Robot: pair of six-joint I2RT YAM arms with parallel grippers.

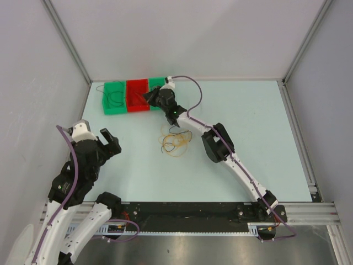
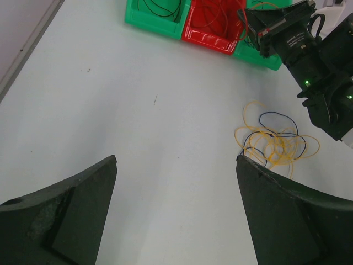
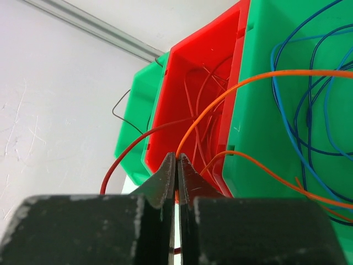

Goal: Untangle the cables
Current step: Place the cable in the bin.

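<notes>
Right wrist: closed tool [image 3: 176,165] hides orange cable [image 3: 287,72] end.

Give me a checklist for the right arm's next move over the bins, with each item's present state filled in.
1. Right gripper shut on the orange wire: ok.
2. Orange wire clear of the blue wires in the green bin: cannot tell; it crosses them in the right wrist view.
3. Red wire outside the grip: cannot tell; it runs close to the fingertips.
4. Left gripper open, empty and away from the bins: ok.
5. Pile on the table untangled: not ok; yellow and blue wires lie looped together.
</notes>
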